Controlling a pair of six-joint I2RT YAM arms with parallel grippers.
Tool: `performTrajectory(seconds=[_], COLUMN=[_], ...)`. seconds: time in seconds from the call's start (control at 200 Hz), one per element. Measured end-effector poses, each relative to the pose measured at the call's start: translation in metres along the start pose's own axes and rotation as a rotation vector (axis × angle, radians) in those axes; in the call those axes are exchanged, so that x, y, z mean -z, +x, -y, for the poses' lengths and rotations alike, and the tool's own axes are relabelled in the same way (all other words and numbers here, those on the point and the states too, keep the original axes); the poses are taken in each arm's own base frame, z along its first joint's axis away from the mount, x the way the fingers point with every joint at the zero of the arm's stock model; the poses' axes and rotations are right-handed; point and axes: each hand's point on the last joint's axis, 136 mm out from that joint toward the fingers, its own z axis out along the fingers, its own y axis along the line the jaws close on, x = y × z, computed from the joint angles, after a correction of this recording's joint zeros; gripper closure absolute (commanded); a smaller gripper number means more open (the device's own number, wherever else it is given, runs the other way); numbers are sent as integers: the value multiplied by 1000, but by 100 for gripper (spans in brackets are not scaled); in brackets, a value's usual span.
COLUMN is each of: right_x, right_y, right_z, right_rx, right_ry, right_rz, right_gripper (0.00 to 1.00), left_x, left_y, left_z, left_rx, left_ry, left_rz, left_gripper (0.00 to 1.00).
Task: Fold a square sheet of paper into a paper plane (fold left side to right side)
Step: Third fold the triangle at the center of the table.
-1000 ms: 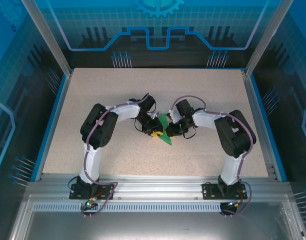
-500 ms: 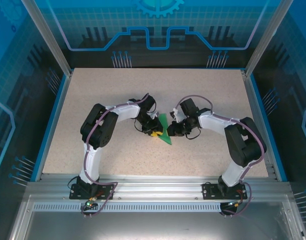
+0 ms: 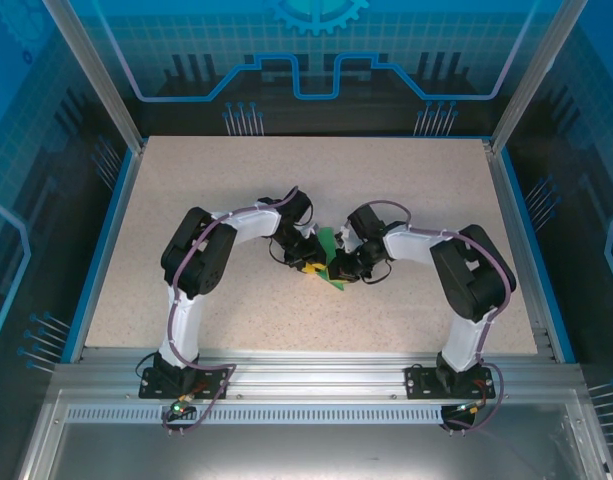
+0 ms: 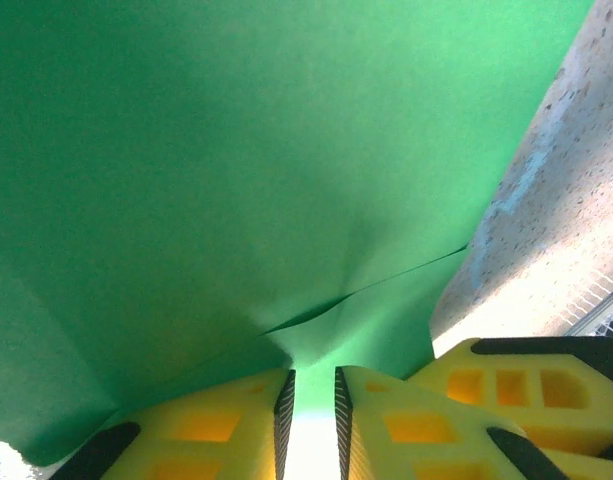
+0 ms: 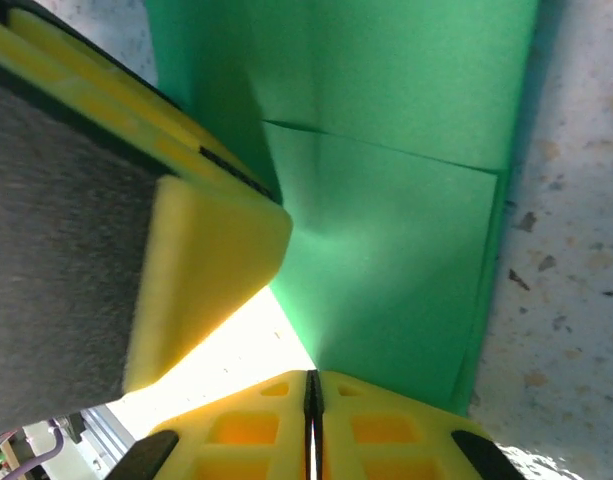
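Right pincer (image 3: 340, 270) nearer, wrist shows no paper pinched

— What sort of place is this?
— A robotics lab cell: two robot arms (image 3: 198, 250) bolted to an aluminium rail (image 3: 306, 378), a speckled table (image 3: 386, 180) and circuit-printed blue panels (image 3: 316, 60) around it.

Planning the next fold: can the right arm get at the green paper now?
Likely yes: the right gripper sits at the edge of the green paper, seemingly shut but not gripping it; the left gripper beside it leaves that edge free.
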Motion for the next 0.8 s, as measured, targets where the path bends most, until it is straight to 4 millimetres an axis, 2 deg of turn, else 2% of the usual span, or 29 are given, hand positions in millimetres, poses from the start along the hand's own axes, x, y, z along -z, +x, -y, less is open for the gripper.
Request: performTrajectory(seconds=[0.465, 0.8], right_x=[0, 15], right_y=[16, 43], right_z=[16, 35], right_rx=[-50, -98], right_ry=[54, 80], right_rz=[-27, -45], right_gripper=[91, 90], left_x=[0, 0], left_y=[0, 0], left_z=[-1, -1], left_rx=[-3, -5], left_ry=[-9, -22], left_rz=[2, 6], left_gripper=[76, 77])
